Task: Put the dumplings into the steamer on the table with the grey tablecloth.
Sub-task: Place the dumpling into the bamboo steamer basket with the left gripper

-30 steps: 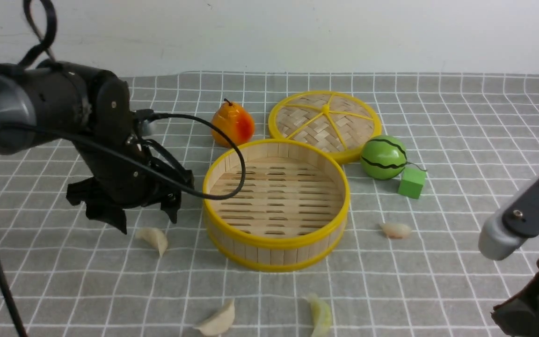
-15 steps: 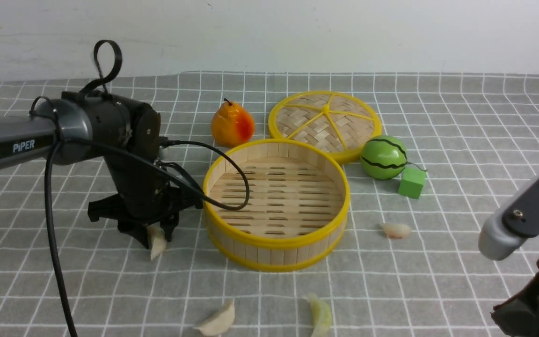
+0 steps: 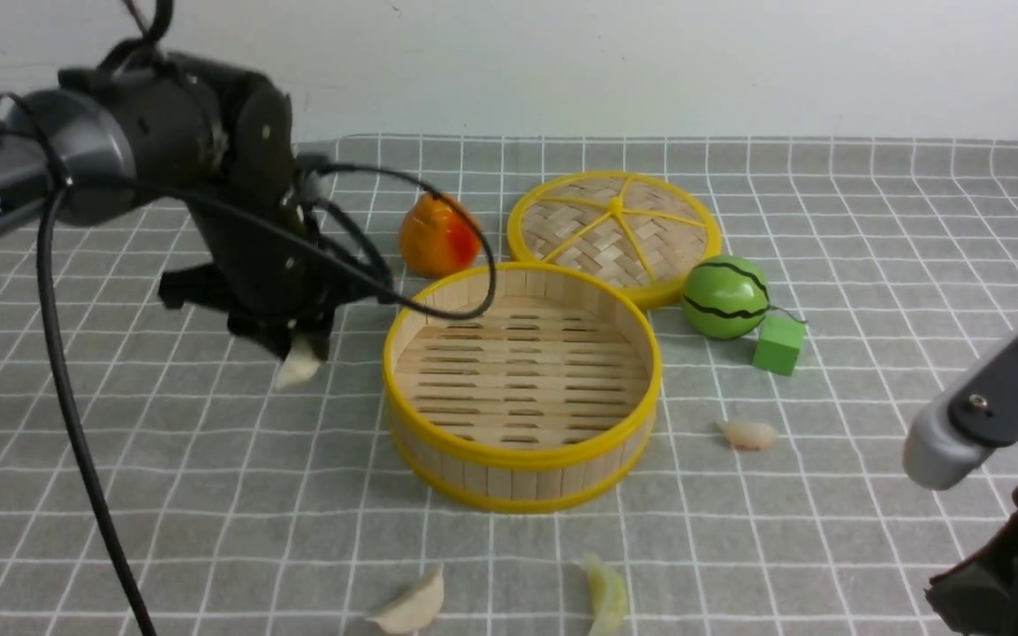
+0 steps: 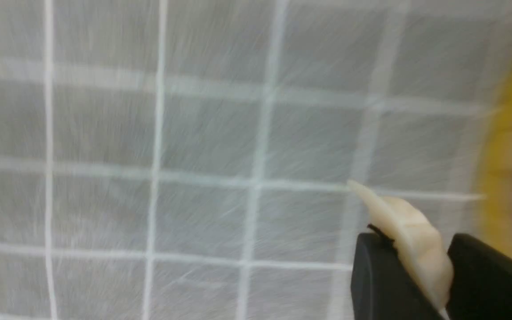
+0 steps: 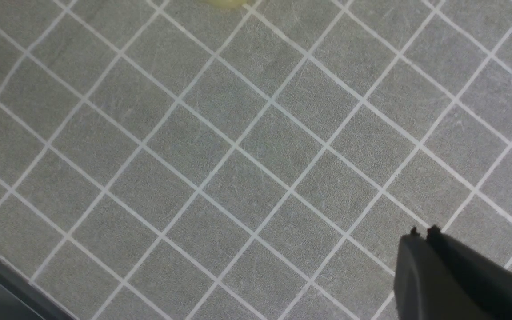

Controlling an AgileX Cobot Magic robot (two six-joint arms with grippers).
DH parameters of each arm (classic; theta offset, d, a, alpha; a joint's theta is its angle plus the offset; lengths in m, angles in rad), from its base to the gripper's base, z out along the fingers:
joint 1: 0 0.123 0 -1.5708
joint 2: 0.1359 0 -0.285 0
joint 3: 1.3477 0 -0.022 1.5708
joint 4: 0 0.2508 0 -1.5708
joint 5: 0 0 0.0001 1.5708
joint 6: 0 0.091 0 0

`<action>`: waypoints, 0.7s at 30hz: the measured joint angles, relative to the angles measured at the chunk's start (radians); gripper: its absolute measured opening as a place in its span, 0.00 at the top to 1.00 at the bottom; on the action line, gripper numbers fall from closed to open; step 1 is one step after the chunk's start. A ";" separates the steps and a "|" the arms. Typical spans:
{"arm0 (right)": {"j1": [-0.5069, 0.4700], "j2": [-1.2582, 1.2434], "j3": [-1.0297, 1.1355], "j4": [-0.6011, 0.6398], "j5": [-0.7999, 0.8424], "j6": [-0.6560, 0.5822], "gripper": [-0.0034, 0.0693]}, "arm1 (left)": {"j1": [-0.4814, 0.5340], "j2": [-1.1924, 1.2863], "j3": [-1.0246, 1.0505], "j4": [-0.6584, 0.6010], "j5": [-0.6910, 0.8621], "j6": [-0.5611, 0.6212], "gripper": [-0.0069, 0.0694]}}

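item: cream dumpling (image 3: pixel 299 367), pinched fast in left gripper (image 3: pixel 295 343), newly lifted off grey tablecloth (image 3: pixel 208 459) beside empty steamer (image 3: pixel 522 461); first of four, transfer pending.

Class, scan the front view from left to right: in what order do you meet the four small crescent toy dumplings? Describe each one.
cream-white crescent toy dumpling pinched in the black left end effector → pale cream dumpling at the near edge → greenish dumpling → pinkish dumpling
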 joint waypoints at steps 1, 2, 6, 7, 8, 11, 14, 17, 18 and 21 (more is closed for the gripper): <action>0.000 0.000 0.000 0.005 -0.001 0.000 0.93 | -0.032 -0.008 -0.053 0.001 0.010 0.013 0.68; 0.000 0.000 0.000 0.006 -0.001 0.000 0.93 | -0.076 -0.009 -0.110 0.001 0.016 0.021 0.68; 0.000 0.000 0.000 0.006 -0.001 0.000 0.93 | -0.182 0.049 -0.241 0.001 0.018 0.026 0.68; 0.000 0.000 0.000 0.006 -0.001 0.000 0.93 | -0.206 0.079 -0.279 0.000 0.017 0.026 0.68; 0.000 0.000 0.000 0.006 -0.001 0.000 0.93 | -0.225 0.113 -0.317 -0.001 0.016 0.023 0.68; 0.000 0.000 0.000 0.007 0.000 0.000 0.93 | -0.259 0.227 -0.425 0.005 -0.006 0.007 0.68; 0.000 0.000 0.000 0.007 0.000 0.000 0.92 | -0.266 0.322 -0.485 0.022 -0.039 0.004 0.68; 0.000 0.000 0.000 0.007 0.000 0.000 0.93 | -0.267 0.391 -0.521 0.032 -0.068 0.003 0.68; 0.000 0.000 0.000 0.007 0.000 0.000 0.93 | -0.267 0.415 -0.529 0.036 -0.074 -0.002 0.68; 0.000 0.000 0.000 0.007 0.000 0.000 0.93 | -0.267 0.447 -0.537 0.041 -0.078 -0.019 0.68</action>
